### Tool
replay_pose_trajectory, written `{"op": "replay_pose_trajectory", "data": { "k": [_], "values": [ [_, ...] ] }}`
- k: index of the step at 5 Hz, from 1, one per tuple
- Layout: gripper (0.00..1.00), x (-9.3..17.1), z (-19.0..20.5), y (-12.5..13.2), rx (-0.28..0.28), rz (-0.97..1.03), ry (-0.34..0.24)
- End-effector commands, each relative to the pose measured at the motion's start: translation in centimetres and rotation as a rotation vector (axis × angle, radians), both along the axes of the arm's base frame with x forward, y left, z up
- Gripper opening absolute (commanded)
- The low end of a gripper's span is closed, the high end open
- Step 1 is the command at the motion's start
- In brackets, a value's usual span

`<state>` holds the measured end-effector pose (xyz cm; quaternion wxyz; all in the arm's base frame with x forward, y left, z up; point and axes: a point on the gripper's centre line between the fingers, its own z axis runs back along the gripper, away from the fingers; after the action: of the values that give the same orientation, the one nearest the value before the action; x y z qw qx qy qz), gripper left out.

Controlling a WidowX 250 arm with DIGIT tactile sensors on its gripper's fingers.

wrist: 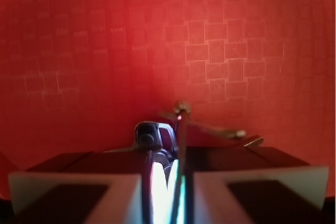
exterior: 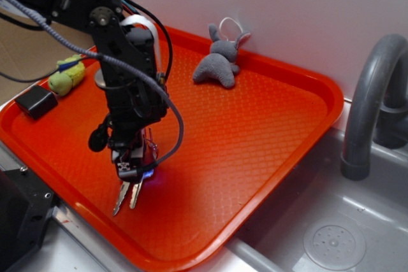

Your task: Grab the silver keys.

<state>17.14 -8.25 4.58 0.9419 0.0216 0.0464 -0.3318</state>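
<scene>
The silver keys hang blade-down from my gripper over the front left part of the orange tray. In the wrist view my gripper is shut on the silver keys: bright metal is pinched in the narrow slit between the two fingers. The wire ring and another key stick out ahead to the right. I cannot tell whether the key tips touch the tray.
A grey plush elephant lies at the tray's far edge by the white wall. A green plush toy and a black block sit at the tray's left. On the right are a grey faucet and a sink drain.
</scene>
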Motion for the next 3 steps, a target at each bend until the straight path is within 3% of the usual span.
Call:
{"op": "replay_pose_trajectory", "data": {
  "k": [1,2,3],
  "values": [
    [0.00,-1.1,10.0,2.8,-0.183,0.179,-0.326],
    [0.00,-1.2,15.0,5.5,-0.135,0.293,-0.443],
    [0.00,-0.8,19.7,8.9,-0.136,0.444,-0.210]
  ]
}}
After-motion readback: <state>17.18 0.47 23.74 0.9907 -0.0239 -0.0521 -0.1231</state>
